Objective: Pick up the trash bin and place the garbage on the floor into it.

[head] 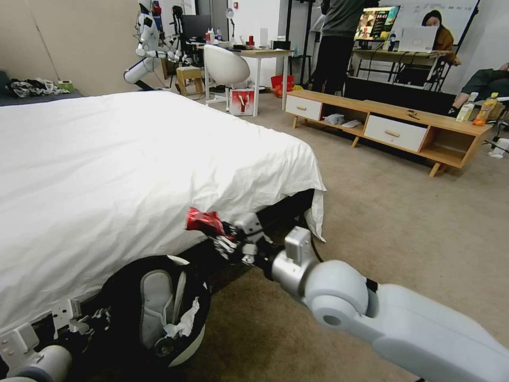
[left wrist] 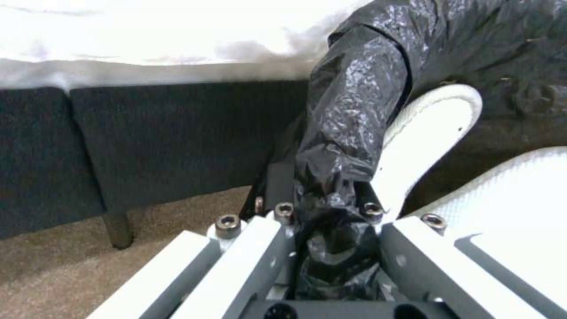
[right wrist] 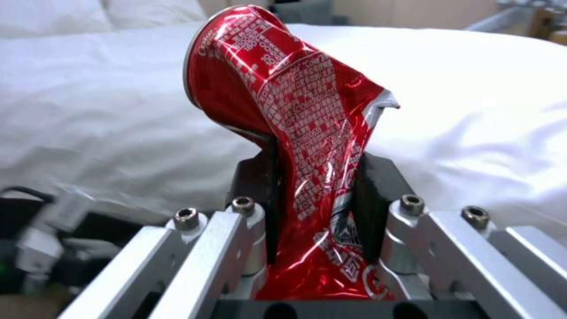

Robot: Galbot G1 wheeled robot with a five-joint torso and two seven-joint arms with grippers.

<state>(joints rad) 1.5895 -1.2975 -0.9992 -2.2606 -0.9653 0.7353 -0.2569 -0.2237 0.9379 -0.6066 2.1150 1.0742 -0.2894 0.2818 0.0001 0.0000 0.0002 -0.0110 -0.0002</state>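
While the left gripper [left wrist: 328, 208] pinches the glossy black liner of the round white-rimmed trash bin [head: 175, 305] near the bed's corner, the right gripper [right wrist: 316, 201] clamps a crushed red can [right wrist: 289, 106] above it; dropping it calls for moving down-left over the opening.

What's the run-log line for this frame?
left gripper: shut on trash bin bag rim, bin tilted by bed | right gripper: shut on crushed red can, held above bin
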